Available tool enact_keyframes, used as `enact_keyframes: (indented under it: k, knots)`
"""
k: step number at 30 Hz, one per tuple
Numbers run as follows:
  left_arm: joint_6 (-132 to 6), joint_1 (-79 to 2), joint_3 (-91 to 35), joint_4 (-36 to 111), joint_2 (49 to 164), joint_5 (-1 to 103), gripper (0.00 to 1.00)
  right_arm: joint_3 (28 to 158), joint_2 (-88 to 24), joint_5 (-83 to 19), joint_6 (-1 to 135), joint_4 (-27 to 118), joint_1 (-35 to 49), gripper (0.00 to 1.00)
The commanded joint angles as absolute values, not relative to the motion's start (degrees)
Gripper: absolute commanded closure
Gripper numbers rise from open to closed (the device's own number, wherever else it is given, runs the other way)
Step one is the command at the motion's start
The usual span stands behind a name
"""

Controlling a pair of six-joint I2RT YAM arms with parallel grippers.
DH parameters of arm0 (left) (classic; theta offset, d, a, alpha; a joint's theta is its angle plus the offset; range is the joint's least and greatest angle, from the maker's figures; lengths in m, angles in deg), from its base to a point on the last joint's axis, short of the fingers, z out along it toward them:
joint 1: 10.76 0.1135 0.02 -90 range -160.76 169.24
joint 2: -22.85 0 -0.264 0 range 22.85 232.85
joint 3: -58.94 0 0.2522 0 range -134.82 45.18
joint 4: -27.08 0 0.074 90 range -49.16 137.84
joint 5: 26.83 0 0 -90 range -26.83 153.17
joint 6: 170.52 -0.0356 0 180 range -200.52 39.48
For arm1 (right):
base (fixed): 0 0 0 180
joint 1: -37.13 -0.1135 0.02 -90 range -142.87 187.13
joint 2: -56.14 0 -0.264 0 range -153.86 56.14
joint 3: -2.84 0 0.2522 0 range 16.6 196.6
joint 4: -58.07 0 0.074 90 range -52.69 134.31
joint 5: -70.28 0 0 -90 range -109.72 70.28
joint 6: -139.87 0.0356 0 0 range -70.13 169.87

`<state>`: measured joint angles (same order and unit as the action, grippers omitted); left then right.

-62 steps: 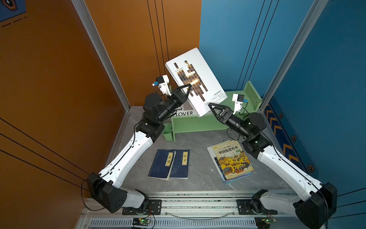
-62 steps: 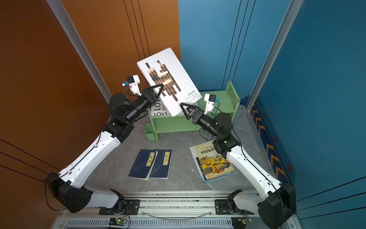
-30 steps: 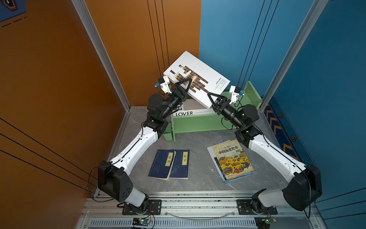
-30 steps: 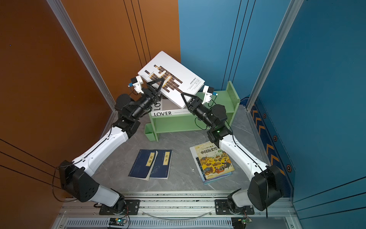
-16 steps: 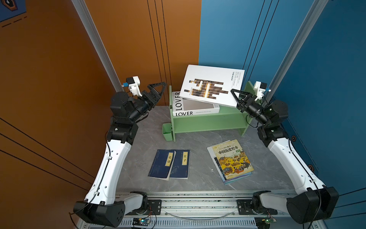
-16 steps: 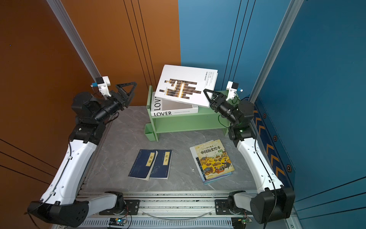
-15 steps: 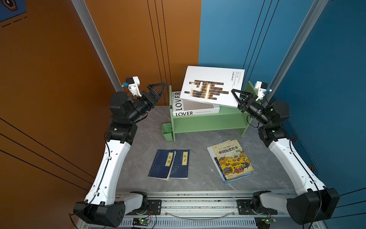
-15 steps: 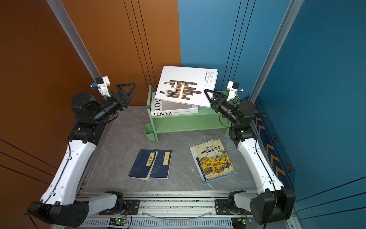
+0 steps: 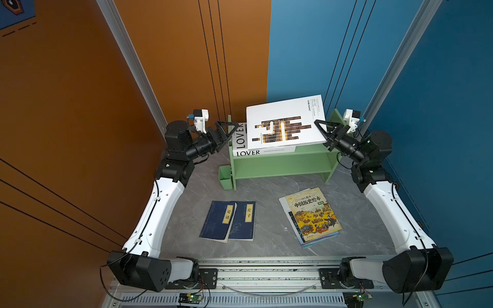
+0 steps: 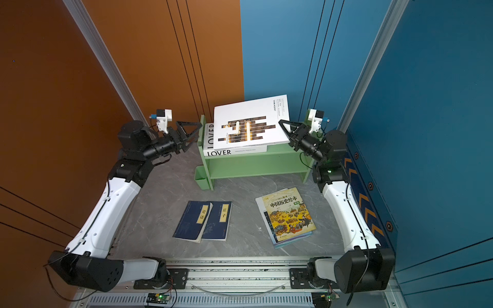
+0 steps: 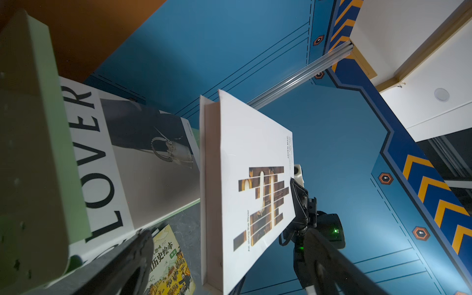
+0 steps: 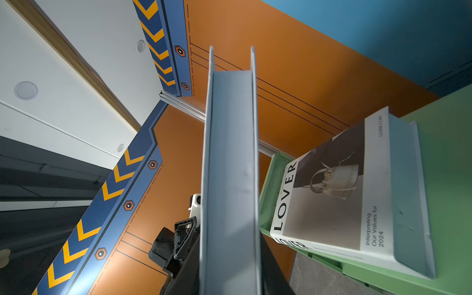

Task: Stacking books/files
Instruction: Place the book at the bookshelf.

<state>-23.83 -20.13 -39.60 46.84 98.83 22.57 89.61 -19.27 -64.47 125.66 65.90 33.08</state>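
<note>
Right hand point(image 9: 321, 132) clamped on the right edge of the white book with brown-black bars point(image 9: 282, 125), held tilted over the thick white "LOVER" book point(image 9: 241, 140) lying at the left end of the green shelf unit point(image 9: 280, 162); left hand point(image 9: 229, 132) spread apart, empty, just beside that end.

White book with brown-black bars point(image 9: 285, 125) at 12: smooth paper cover, low sheen, page edges matt. LOVER book point(image 9: 240, 141): smooth paper cover, matt-ish. Green shelf point(image 9: 280, 165): painted board, smooth, matt. Tabletop point(image 9: 266, 240): grey stone-look, veined, matt. Yellow picture book point(image 9: 312, 216) at 4: printed cover w/ slight sheen. Navy books point(image 9: 228, 220) at 6: matt paper, yellow paper labels. My arm shells point(image 9: 162, 210): white plastic, slight gloss. My left pincer point(image 9: 229, 133): matt blk plastic. Rail point(image 9: 266, 269) at 6: bare ribbed metal.
</note>
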Motion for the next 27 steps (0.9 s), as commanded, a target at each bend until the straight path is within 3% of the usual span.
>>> enact_keyframes:
  k: [1,12,27]
  knots:
    - [-26.0,-20.6,-37.9,46.2,97.5,22.3,0.07,91.8,-20.8,-62.0,129.0,68.1,33.1,0.73]
    - [-29.9,-16.8,-33.5,49.5,92.2,25.7,0.07,101.9,-28.8,-59.8,122.1,58.0,29.6,0.72]
    - [-31.4,-12.3,-26.3,51.1,87.0,27.3,0.05,108.6,-40.1,-59.7,124.2,59.5,25.8,0.72]
